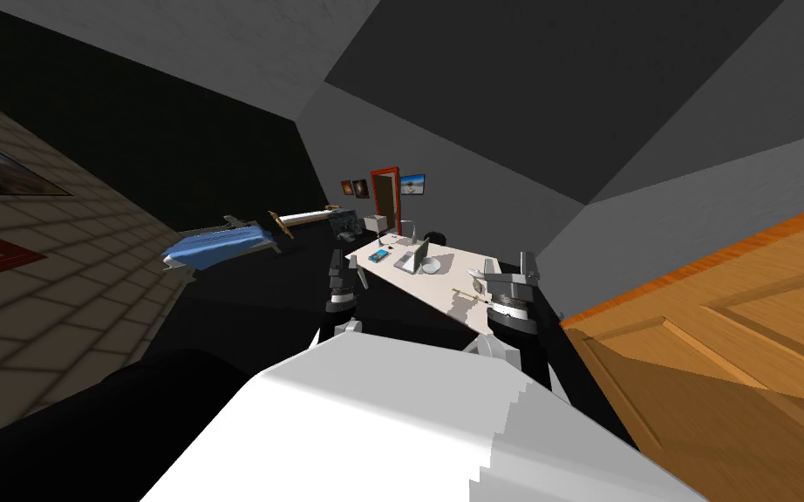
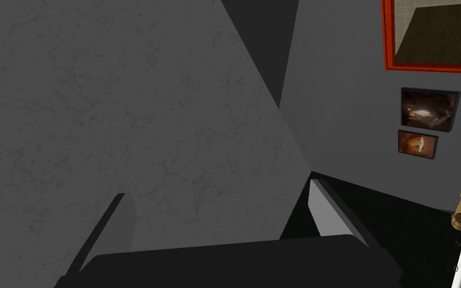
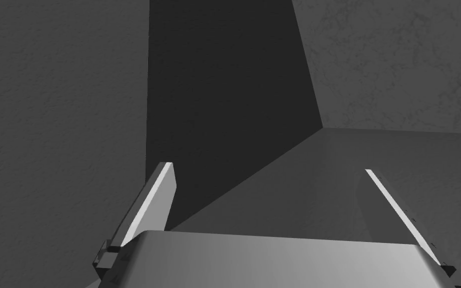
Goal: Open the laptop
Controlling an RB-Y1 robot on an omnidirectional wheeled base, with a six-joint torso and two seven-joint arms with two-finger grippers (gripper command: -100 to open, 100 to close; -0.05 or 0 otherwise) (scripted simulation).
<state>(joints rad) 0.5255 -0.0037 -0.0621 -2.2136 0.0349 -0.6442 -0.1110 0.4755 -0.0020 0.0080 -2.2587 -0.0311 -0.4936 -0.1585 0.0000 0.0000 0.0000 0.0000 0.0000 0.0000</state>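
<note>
Laptop: grey laptop (image 1: 411, 254) on the white desk (image 1: 418, 284), between a flat blue thing (image 1: 379, 255) and a white bowl (image 1: 431, 266); I read its lid as partly raised.
Left claw (image 1: 349, 268) (image 2: 224, 217): fingers spread, empty, beside the desk.
Right claw (image 1: 508, 264) (image 3: 274, 205): fingers spread, empty, at the desk's near end.

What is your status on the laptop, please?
Left gripper open, right gripper open. Laptop on white desk ahead, untouched. Bowl beside it.
</note>
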